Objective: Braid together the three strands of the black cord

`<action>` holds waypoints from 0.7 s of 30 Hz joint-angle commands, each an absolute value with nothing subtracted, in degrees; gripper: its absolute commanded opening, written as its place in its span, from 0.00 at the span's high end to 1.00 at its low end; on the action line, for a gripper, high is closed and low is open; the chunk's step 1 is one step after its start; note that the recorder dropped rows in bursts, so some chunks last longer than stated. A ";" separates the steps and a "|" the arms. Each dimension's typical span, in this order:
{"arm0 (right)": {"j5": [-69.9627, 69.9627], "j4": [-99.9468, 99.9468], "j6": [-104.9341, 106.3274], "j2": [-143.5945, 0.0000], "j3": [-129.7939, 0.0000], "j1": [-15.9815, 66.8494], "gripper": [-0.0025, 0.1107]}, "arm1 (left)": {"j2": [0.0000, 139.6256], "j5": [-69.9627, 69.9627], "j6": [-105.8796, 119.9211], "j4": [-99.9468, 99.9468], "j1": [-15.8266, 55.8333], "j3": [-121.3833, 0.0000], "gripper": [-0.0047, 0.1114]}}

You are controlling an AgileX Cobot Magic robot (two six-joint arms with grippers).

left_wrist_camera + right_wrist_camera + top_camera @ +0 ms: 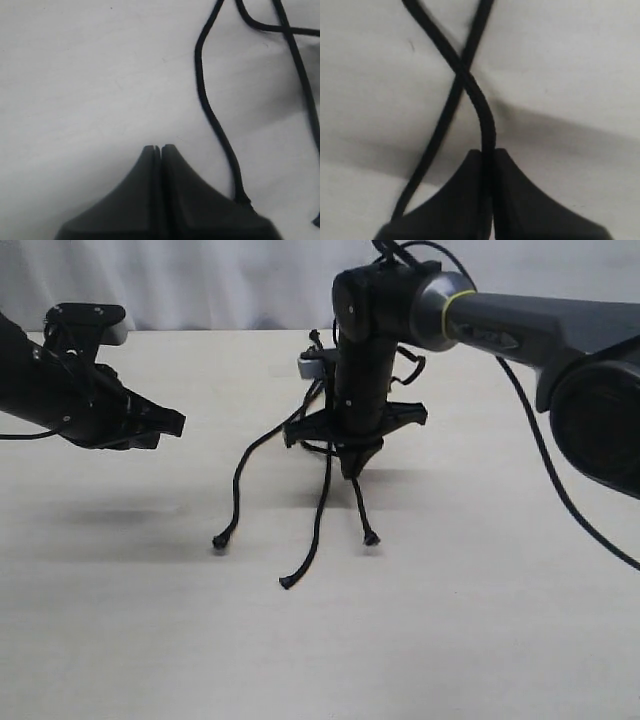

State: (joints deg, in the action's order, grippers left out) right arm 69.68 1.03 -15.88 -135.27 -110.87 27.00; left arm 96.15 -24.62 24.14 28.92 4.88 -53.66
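Right tool [488,153] pinches one thin, seemingly matte black strand [482,107].

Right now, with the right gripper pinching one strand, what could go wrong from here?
The right gripper is shut on one strand close to where it crosses another strand; pulling may drag both or let it slip. The left gripper is shut and empty, so nothing pins the loose strands.

Matte black cord [322,502], seemingly braided rope
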 commanded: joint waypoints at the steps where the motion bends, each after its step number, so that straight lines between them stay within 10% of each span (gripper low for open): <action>1: 67.35 3.03 -16.29 -135.18 -106.42 26.72 0.94 | 96.63 -23.09 24.27 29.44 5.73 -53.47 0.96; 9: 66.29 5.73 -17.34 -130.29 -105.30 26.82 0.60 | 96.63 -22.81 24.27 29.21 5.73 -53.47 0.96; 18: 62.64 9.21 -22.08 -131.35 -96.94 33.50 0.59 | 96.63 -22.56 24.27 29.06 5.73 -53.47 0.96; 21: 61.29 9.60 -22.26 -132.06 -95.80 33.50 0.82 | 96.63 -23.27 24.27 28.96 5.73 -53.47 0.96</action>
State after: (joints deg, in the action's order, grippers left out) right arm 63.21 9.80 -22.09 -131.23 -96.74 33.71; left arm 96.62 -22.95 24.25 28.95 5.42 -53.66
